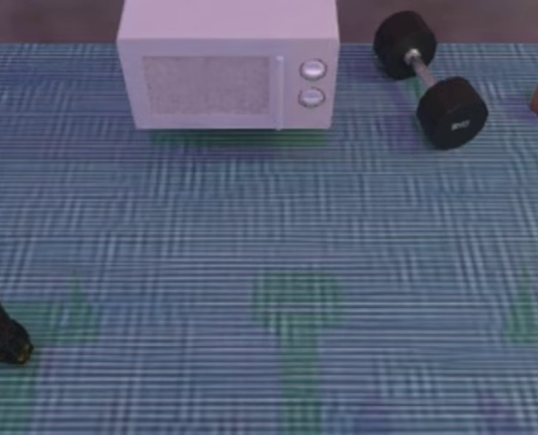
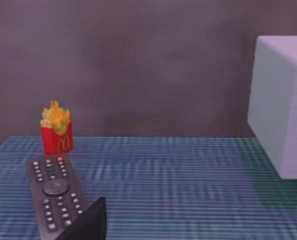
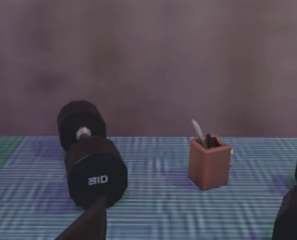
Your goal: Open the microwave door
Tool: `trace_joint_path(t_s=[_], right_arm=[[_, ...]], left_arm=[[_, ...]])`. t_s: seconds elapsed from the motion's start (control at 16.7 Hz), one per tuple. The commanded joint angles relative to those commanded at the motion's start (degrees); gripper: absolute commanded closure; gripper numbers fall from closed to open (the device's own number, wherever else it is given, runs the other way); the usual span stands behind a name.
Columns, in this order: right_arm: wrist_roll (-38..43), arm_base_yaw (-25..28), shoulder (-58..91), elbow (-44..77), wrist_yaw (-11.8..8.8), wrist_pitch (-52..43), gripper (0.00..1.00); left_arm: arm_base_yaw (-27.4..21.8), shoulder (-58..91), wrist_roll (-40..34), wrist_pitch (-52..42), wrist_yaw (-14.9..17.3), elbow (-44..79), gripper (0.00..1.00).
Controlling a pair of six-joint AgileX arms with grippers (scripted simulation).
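Microwave (image 1: 228, 62), pale lavender-white, sits at twelve o'clock on the table (image 1: 269, 272). Its door (image 1: 210, 86), with a speckled grey window and slim handle, is shut; two silver knobs lie right of it. Left gripper (image 1: 4, 343) rests at eight o'clock, spread impossible to tell. Only the left wrist view shows a remote (image 2: 53, 197) and fries (image 2: 56, 129); only the right wrist view shows the dumbbell's (image 3: 91, 157) neighbouring pen holder (image 3: 209, 161) fully.
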Motion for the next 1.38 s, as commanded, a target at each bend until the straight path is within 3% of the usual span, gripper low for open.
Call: trace_joint_path(t_s=[0.3, 0.54, 1.38], right_arm=[[0.0, 0.0, 0.0, 0.0, 0.0, 0.0, 0.0], [0.0, 0.0, 0.0, 0.0, 0.0, 0.0, 0.0], [0.0, 0.0, 0.0, 0.0, 0.0, 0.0, 0.0]], left_arm=[[-0.77, 2.35, -0.75, -1.22, -0.25, 3.16, 0.0], [-3.52, 11.88, -3.43, -6.31, -1.44, 15.16, 0.0], [-21.55, 80.41, -19.68, -44.26, -10.17, 90.99, 0.0]])
